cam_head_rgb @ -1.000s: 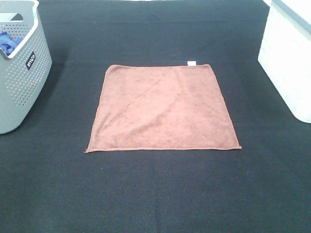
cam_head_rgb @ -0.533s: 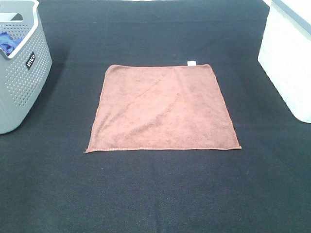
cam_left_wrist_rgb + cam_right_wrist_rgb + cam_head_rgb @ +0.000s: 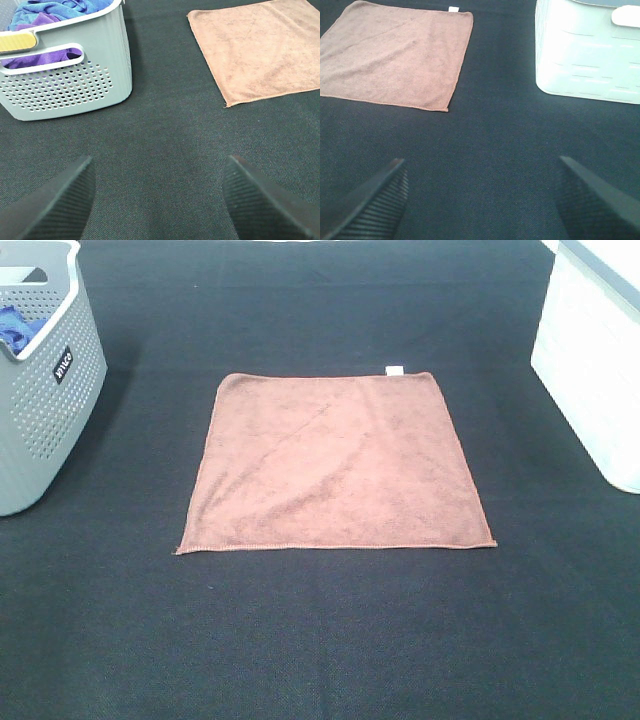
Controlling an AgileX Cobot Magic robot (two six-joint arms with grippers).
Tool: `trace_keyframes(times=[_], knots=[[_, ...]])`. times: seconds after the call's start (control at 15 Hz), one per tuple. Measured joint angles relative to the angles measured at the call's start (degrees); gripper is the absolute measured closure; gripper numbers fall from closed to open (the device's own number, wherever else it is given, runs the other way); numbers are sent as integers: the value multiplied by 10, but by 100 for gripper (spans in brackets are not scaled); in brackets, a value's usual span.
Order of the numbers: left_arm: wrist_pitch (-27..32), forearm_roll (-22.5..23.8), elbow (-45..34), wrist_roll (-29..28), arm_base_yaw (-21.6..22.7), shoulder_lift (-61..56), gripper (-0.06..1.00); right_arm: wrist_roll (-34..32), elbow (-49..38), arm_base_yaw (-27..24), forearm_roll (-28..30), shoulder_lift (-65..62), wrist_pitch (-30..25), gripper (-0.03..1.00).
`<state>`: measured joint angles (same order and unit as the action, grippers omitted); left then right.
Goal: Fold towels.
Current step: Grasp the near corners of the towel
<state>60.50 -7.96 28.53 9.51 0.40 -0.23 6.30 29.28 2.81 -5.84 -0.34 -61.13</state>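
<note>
A reddish-brown square towel lies flat and unfolded in the middle of the black table, with a small white tag at its far edge. It also shows in the left wrist view and in the right wrist view. No arm shows in the high view. My left gripper is open and empty above bare table, well short of the towel's near left corner. My right gripper is open and empty above bare table, short of the towel's near right corner.
A grey perforated basket stands at the left edge and holds blue and purple cloths. A white bin stands at the right edge. The black table cloth stretches in front of the towel.
</note>
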Motion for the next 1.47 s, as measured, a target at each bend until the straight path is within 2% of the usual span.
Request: trace_keyframes(times=[1.07,1.13,1.27,1.47], knots=[[-2,0,2,-5,0,0,26,0,0,0,0,0,2,21],[-23,-2,5,-16,0,0,26,-1,2,0,0,6,11,21],[-140,-29,2,-42,0,27,26,-2,9,0,0,57,50,21],[-251,-58,-15,-48,0,122,26,-21,9,0,0,170,99,21]])
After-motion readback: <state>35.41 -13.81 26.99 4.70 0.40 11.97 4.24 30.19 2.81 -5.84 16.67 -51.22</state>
